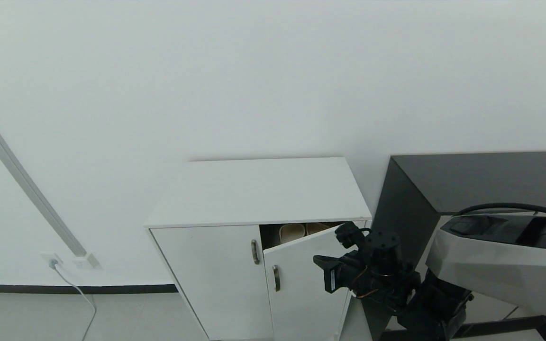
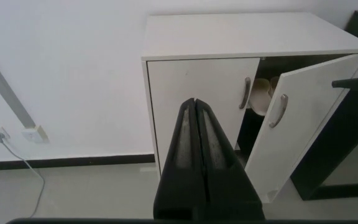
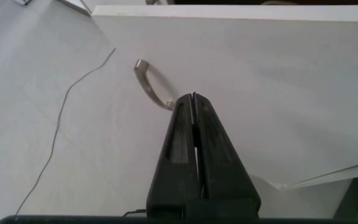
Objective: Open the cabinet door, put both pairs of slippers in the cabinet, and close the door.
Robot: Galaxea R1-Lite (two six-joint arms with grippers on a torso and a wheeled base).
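Observation:
The white cabinet [image 1: 259, 192] stands against the wall, its left door [image 1: 211, 279] shut and its right door [image 1: 301, 279] ajar. Beige slippers [image 1: 293, 231] show through the gap at the top and again past the door edge as slippers [image 2: 261, 94]. My right gripper [image 1: 344, 233] is shut and rests against the outer face of the right door [image 3: 260, 93], a little way from its metal handle [image 3: 150, 83]. The right gripper [image 3: 194, 98] holds nothing. My left gripper [image 2: 195, 103] is shut and empty, held back in front of the cabinet's left door [image 2: 197, 93].
A black desk [image 1: 467, 180] stands close on the cabinet's right side. A wall socket [image 1: 52, 260] with a white cable [image 1: 83, 296] and a slanted conduit [image 1: 22, 177] lie to the left. Pale floor stretches in front of the cabinet.

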